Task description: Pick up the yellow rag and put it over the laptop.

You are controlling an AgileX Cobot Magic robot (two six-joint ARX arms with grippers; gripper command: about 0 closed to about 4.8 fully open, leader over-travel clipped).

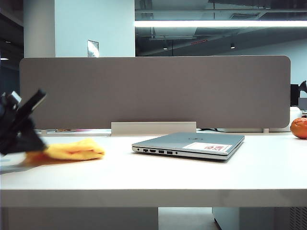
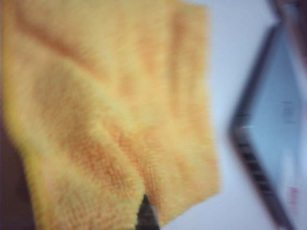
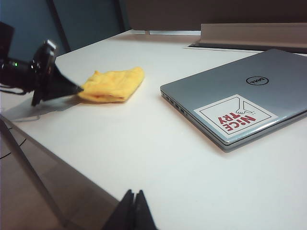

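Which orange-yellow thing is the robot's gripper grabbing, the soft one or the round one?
The soft one: the yellow rag, pinched at its edge by the left gripper. The round orange fruit sits far right, untouched.

In the exterior view the yellow rag (image 1: 72, 151) lay on the surface (image 1: 153, 175) toward its left side, and the laptop (image 1: 189, 145) lay closed to the right of it, well apart, near the middle. A partition (image 1: 153, 91) stood behind both, along the far edge. A round fruit (image 1: 299, 128) sat at the far right, behind the laptop's line. The left gripper (image 1: 36, 143) was at the rag's left end, its fingers (image 3: 72, 88) closed, apparently on the cloth's edge, though blur hid the contact. The right gripper (image 3: 132, 211) hung over the near edge of the surface, before the laptop, its fingers together, well apart from both things.
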